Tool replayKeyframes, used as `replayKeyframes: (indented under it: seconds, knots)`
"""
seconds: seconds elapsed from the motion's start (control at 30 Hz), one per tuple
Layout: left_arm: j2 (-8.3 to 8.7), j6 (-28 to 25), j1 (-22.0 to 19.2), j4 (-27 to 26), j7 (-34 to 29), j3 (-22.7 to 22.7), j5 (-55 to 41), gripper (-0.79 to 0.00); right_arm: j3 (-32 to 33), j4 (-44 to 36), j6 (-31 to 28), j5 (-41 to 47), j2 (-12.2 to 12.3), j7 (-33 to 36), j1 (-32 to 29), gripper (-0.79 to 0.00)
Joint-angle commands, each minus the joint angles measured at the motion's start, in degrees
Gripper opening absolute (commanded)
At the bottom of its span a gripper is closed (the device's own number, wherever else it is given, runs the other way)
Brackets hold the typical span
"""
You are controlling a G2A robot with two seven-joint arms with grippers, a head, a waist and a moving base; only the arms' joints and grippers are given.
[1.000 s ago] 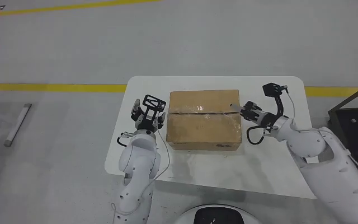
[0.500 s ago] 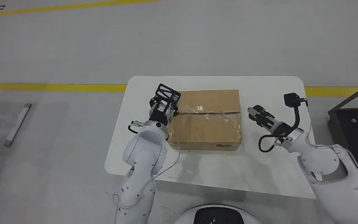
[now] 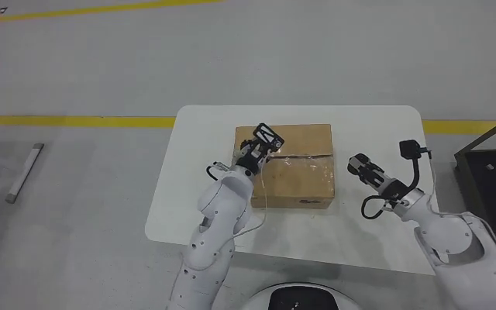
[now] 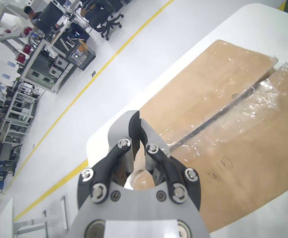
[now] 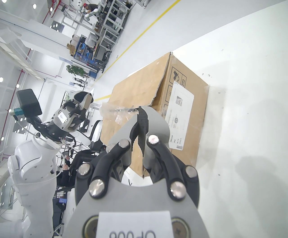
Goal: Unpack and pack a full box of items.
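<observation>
Pale grey floor with yellow lines, metal racks, black office chairs

Box: plain brown cardboard, no pattern. Clear glossy tape along top seam. Black scribble on top. White label with black print on 1 side. Table white. Floor pale grey with 2 yellow stripes. Left gripper and right gripper: silver-grey fingers, black pads, black links, silver screws.
</observation>
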Motion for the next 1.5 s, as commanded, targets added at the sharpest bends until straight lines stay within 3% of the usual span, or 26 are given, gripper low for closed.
replayKeyframes:
  seconds: [0.0, 0.8, 0.87, 0.9, 0.93, 1.4, 1.43, 1.47]
  knots:
    - [0.04, -0.16, -0.1, 1.0, -0.05, 0.05, 0.24, -0.785, -0.11, 0.28, -0.07, 0.05, -0.01, 0.12, 0.16, -0.782]
    - [0.06, -0.15, -2.03, 8.56, -0.71, 0.67, -0.9, -0.785, -0.46, 2.15, -1.22, 1.03, -0.02, 0.62, 1.02, -0.773]
    - [0.05, -0.02, -2.17, 8.52, -0.72, 0.73, -1.03, -0.536, -0.36, 2.2, -1.33, 1.24, -0.01, 0.63, 1.04, -0.773]
    - [0.05, 0.01, -2.23, 8.29, -0.73, 0.71, -1.1, -0.046, -0.32, 2.15, -1.33, 1.27, -0.01, 0.65, 1.02, -0.773]
    - [0.06, 0.2, -2.23, 7.58, -0.65, 0.54, -1.44, 0.0, -0.23, 2.0, -1.41, 1.37, 0.01, 0.7, 0.98, -0.773]
    - [1.13, 0.29, 3.0, -5.56, -2.79, -4.58, -2.96, 0.0, -0.33, 1.12, -1.84, 1.26, 0.0, 0.03, 0.49, -0.785]
    - [1.18, 0.14, 3.29, -5.58, -2.68, -4.63, -2.88, -0.068, -0.36, 1.14, -1.91, 1.27, -0.01, -0.02, 0.49, -0.785]
    - [1.27, -0.16, 3.65, -5.33, -2.46, -4.62, -2.55, -0.474, -0.42, 1.18, -1.98, 1.23, -0.01, 0.0, 0.51, -0.785]
